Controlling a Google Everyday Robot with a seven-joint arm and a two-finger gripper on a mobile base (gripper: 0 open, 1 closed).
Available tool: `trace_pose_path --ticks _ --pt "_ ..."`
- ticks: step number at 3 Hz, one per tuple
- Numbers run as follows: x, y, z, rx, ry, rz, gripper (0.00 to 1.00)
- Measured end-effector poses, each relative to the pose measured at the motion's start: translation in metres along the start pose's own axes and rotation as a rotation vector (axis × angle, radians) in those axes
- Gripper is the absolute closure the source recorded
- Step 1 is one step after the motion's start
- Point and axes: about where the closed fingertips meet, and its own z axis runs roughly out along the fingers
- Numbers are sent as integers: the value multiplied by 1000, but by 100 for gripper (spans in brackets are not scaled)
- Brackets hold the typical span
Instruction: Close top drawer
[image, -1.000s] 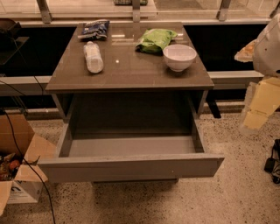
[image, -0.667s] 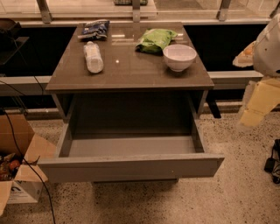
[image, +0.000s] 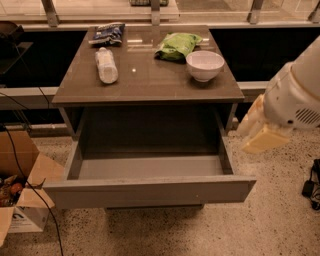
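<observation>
Grey top drawer (image: 150, 190) is pulled well out from under the tabletop (image: 150, 85) and looks empty, so only a push on its flat front is needed. Gripper (image: 261, 131) is held off to the right, near the drawer's front corner but apart from it; it's not gripping anything, though whether it's open can't be told. Bowl (image: 205, 65), bottle (image: 106, 65), green bag (image: 177, 45) and dark bag (image: 107, 34) are kept up top, clear of the slide. Cardboard box (image: 25, 195) by the left corner probably won't be hit

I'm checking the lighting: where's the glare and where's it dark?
Camera view: glare streaks the tabletop near the green bag; the top drawer is shadowed at its back; the tool, right of the drawer, is brightly lit.
</observation>
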Motion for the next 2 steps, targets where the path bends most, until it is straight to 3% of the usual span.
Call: trace_pose_path --ticks 1,2 --pt "6 28 59 -68 -8 27 85" --pt "29 61 149 -208 9 129 100"
